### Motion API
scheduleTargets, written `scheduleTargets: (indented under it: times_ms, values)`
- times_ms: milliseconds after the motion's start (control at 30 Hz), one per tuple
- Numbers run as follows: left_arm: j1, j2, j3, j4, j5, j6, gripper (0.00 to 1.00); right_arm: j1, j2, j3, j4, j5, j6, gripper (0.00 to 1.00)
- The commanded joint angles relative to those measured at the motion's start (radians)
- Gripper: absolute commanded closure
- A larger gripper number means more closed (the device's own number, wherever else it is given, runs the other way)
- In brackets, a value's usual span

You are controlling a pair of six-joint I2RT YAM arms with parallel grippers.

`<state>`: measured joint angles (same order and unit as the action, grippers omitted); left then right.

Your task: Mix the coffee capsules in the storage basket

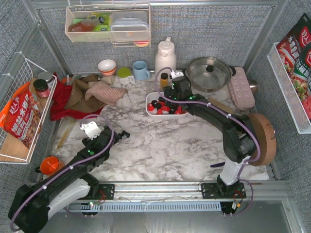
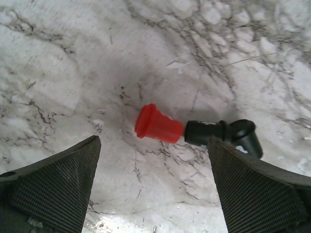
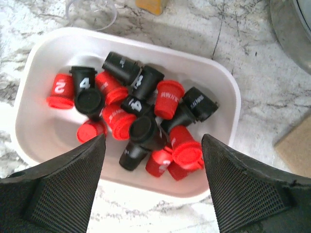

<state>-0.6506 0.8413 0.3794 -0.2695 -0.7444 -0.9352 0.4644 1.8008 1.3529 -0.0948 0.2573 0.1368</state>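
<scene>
The white storage basket [image 3: 221,82] holds several red and black coffee capsules [image 3: 146,116] lying jumbled together. My right gripper [image 3: 153,141] hovers over the basket's near side, open, with nothing between its fingers. In the top view this gripper [image 1: 170,95] is over the basket [image 1: 149,103] at the back middle of the table. My left gripper [image 2: 153,145] is open and low over the marble. Just beyond its fingertips a red capsule [image 2: 159,127] lies on its side, end to end with a black capsule [image 2: 206,132]. In the top view the left gripper [image 1: 122,134] is at the table's left middle.
A lidded steel pot [image 1: 210,73], a pink moulded tray [image 1: 241,87] and a white jug [image 1: 165,54] stand behind the basket. A blue mug [image 1: 141,70], bowls and crumpled cloths [image 1: 82,92] are at the back left. A wire rack is on the left side and a bin on the right.
</scene>
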Motion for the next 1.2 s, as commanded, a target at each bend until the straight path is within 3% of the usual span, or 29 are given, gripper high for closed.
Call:
scheduleTargets:
  times_ms: [0,233,500,700,833,1167]
  values:
    - [0.067,0.078,0.033,-0.082,0.060,-0.088,0.01,0.004,-0.102,-0.082,-0.017,-0.068,0.034,0.16]
    - [0.161,0.267,0.084,-0.022,0.148,-0.102,0.01,0.019,-0.243,-0.220,-0.003,-0.168,0.073,0.16]
    - [0.174,0.404,0.152,-0.015,0.149,-0.082,0.19,0.072,-0.238,-0.235,0.101,-0.409,0.002,0.19]
    - [0.196,0.432,0.127,0.005,0.158,-0.088,0.21,0.208,-0.085,-0.146,0.179,-0.659,-0.144,0.30]
    - [0.213,0.431,0.095,0.047,0.170,-0.088,0.25,0.287,0.021,-0.114,0.268,-0.644,-0.236,0.34]
    - [0.250,0.458,0.048,0.161,0.231,-0.062,0.27,0.345,0.266,0.021,0.343,-0.652,-0.179,0.46]
